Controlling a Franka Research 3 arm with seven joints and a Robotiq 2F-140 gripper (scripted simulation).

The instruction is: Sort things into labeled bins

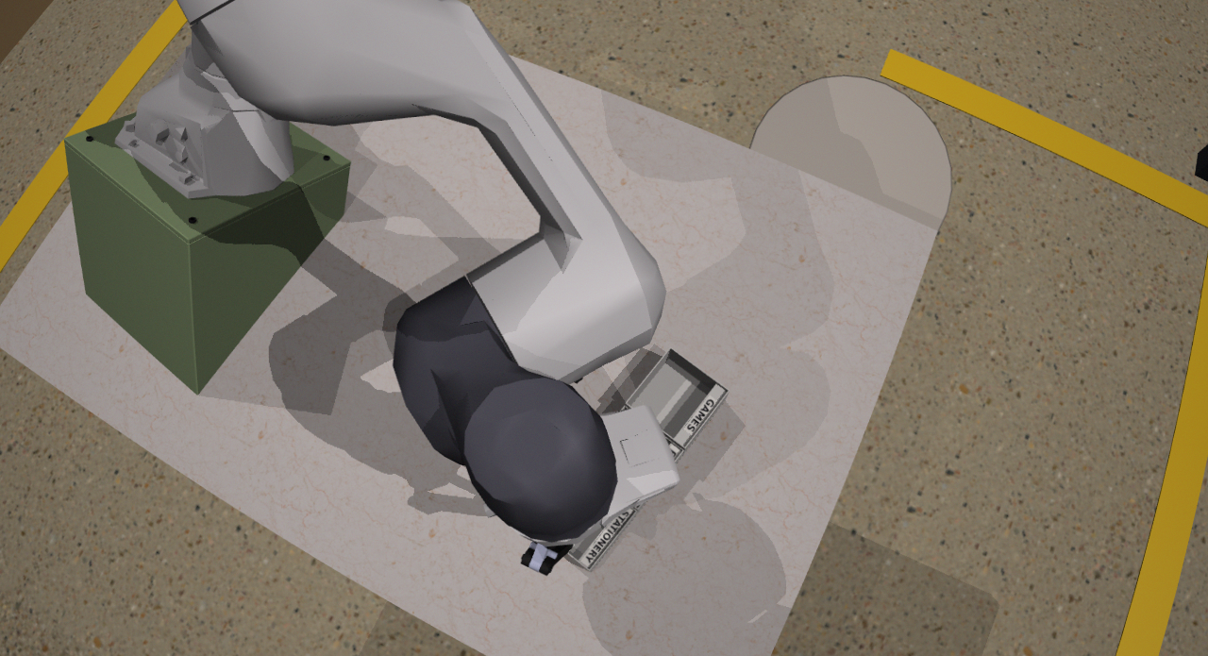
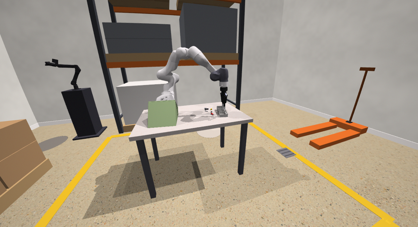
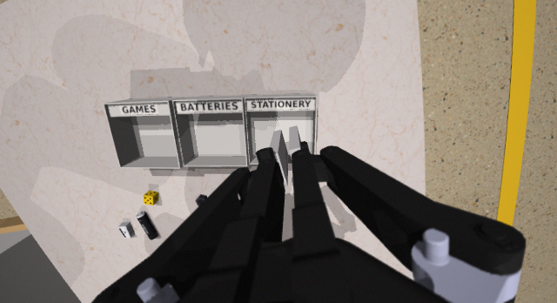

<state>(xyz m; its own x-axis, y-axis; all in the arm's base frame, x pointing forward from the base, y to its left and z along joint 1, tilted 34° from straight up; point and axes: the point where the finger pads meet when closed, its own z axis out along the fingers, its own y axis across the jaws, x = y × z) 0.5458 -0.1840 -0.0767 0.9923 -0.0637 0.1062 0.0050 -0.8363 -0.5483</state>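
My two-fingered black pincer is narrow, its flat grey pads drawn almost together with nothing between them. I have it pointing down at the open grey bin labelled STATIONERY; whether my tips are below its rim, I cannot tell. Beside that stands the matching grey BATTERIES bin, mostly covered by my wrist in the top view. The grey GAMES bin ends the row. The floors I can see in these last two are bare.

Out on the pale, veined tabletop lie the loose things. A small dark chunky piece sits partly behind my finger linkage, and a red cylinder lies near the bins. Further off I see a yellow cube die with black pips, then a black cylindrical battery lying on its side, with a small white block with a dark mark just beside it. My arm rises from a green pedestal, well apart from the bins.
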